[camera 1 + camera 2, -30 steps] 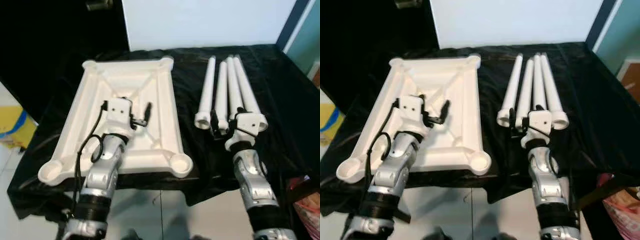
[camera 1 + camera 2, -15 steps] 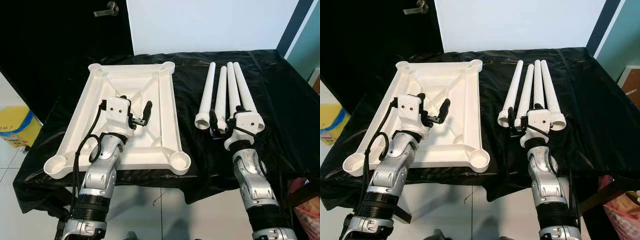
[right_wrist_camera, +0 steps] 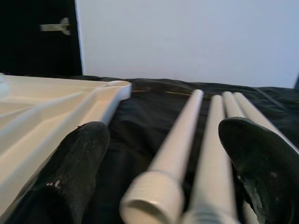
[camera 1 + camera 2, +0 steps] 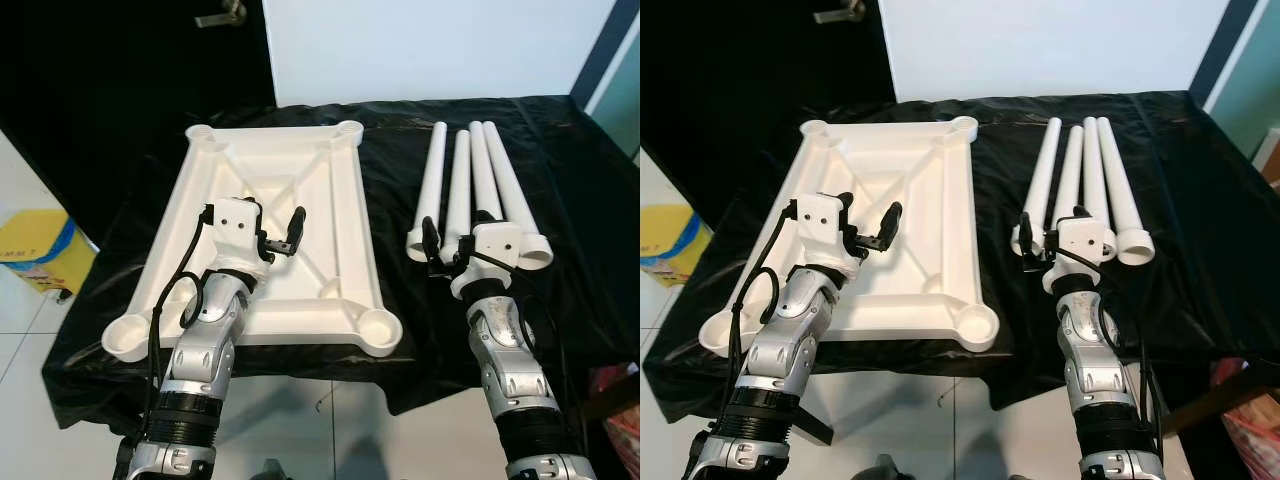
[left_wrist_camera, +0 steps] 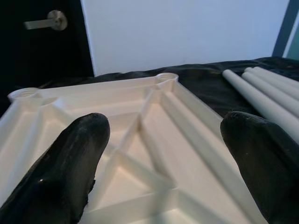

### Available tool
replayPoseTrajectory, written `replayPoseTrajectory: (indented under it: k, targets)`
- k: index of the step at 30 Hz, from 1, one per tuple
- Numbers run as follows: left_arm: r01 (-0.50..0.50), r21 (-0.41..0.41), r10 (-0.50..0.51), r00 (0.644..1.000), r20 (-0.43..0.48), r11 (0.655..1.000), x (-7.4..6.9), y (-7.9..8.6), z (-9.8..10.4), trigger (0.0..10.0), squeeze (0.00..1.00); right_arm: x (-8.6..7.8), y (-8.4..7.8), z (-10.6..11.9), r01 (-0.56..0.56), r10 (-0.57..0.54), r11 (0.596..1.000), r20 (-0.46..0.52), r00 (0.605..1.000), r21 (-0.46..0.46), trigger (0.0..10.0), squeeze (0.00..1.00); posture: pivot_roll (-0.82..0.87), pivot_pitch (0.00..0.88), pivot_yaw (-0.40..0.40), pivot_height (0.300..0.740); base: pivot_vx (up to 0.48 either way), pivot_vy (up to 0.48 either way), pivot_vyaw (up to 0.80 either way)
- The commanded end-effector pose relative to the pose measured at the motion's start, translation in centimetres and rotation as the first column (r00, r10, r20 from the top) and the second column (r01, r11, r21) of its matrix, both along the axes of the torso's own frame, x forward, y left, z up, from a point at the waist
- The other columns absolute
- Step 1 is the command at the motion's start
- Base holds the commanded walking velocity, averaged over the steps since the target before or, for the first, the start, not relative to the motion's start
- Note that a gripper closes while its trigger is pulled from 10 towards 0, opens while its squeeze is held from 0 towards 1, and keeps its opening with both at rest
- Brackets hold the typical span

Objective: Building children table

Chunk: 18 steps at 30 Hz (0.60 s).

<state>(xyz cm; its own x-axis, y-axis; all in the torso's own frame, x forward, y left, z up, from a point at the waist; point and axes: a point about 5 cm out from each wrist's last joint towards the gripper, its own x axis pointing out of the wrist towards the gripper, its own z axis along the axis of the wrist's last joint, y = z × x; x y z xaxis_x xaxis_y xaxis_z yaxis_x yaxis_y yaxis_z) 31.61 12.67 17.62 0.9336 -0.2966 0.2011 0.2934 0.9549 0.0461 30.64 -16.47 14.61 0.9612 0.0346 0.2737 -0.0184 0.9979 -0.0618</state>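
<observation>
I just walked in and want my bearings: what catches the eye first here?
A white tabletop lies upside down on the black cloth, left gripper open above it. To its right four white legs lie side by side, right gripper open at their near ends.

- Even, bright indoor light is seen; the white tabletop [image 4: 270,190] is slightly overexposed.
- Near fingers [image 5: 70,172] are rendered soft in wrist views.
</observation>
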Motion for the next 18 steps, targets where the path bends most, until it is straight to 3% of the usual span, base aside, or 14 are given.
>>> replayPoseTrajectory:
  k: [1, 8, 18]
  targets:
    - [0.027, 0.009, -0.027, 1.000, -0.013, 1.000, -0.04, -0.03, -0.15, 10.0, 0.00, -0.13, 0.17, -0.57, -0.002, 0.002, 1.000, -0.024, 1.000, -0.006, 10.0, 0.00, -0.01, 0.029, 0.018, 0.740, 0.000, 0.247, 0.00]
    - [0.044, 0.071, -0.044, 0.999, -0.003, 0.996, -0.04, -0.57, -0.26, 10.0, 0.00, -0.15, -0.05, -0.62, 0.017, -0.018, 1.000, -0.023, 1.000, -0.010, 10.0, 0.00, -0.01, 0.032, 0.022, 0.740, 0.000, 0.000, 0.00]
    - [0.047, 0.079, -0.048, 0.999, 0.008, 0.996, 0.11, -0.53, 0.04, 10.0, 0.00, -0.16, -0.14, -0.67, 0.029, -0.029, 1.000, -0.024, 0.999, -0.008, 10.0, 0.00, -0.01, 0.036, 0.025, 0.740, 0.000, 0.000, 0.00]
